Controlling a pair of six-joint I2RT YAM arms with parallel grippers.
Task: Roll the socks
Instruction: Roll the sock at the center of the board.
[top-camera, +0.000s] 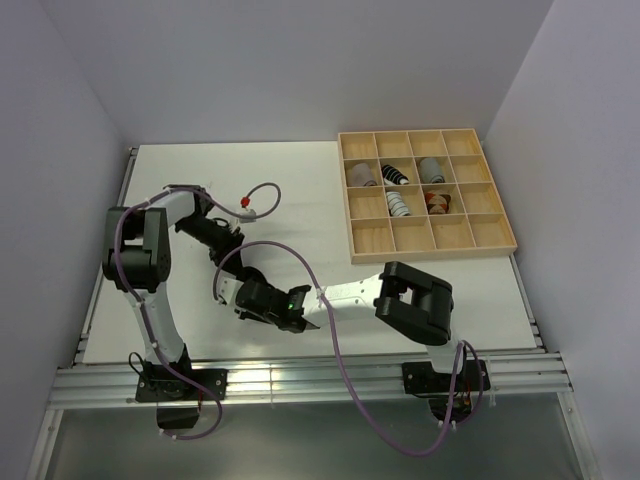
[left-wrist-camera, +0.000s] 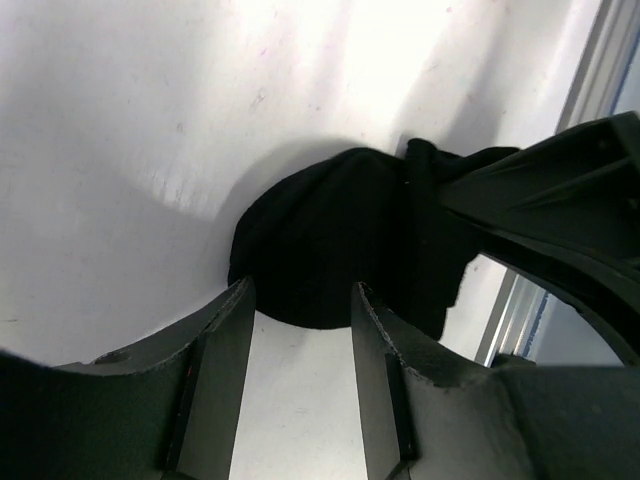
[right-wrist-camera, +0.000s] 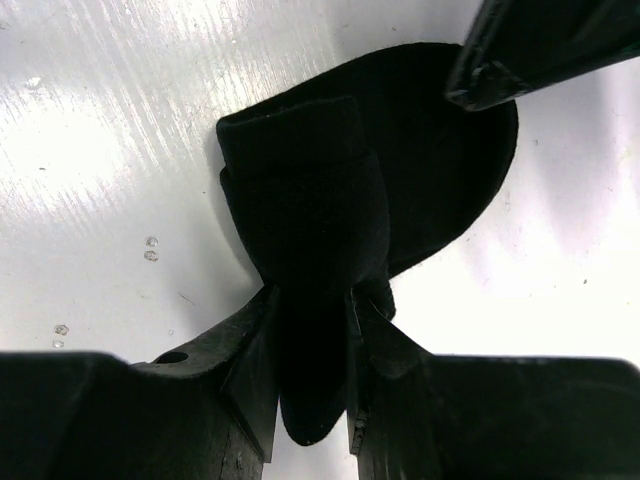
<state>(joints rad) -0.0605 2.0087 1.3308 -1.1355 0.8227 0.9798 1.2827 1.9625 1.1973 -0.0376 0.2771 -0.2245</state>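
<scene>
Nearest to us, the ribbed aluminium rail (top-camera: 320, 380) runs along the front edge of the flat white table (top-camera: 200, 170) and carries both arm bases. A little farther in, left of the table's middle, the two arms meet over a soft black fabric sock (right-wrist-camera: 310, 190) lying on the white surface.

In its own wrist view, the right gripper (right-wrist-camera: 312, 300) is clamped on the sock. A narrow, bunched end of the cloth is pinched between its two dark fingers (right-wrist-camera: 255, 350) and hangs out below them. Beyond the fingertips the sock thickens into a folded bundle, and a flatter rounded part spreads out behind that.

The left gripper (left-wrist-camera: 300, 298) comes in from the opposite side with its jaws spread. In its wrist view the rounded edge of the sock sits at the gap between the fingertips (left-wrist-camera: 235, 330). We cannot tell whether they touch the cloth, but they do not pinch it. The right gripper shows at the right of that view, with cloth gathered at its tip.

Farthest back, at the right rear of the table, a shallow light wooden tray (top-camera: 428, 131) is divided into square compartments. Several small rolled socks (top-camera: 398, 203) sit in its middle cells, well apart from the arms.
</scene>
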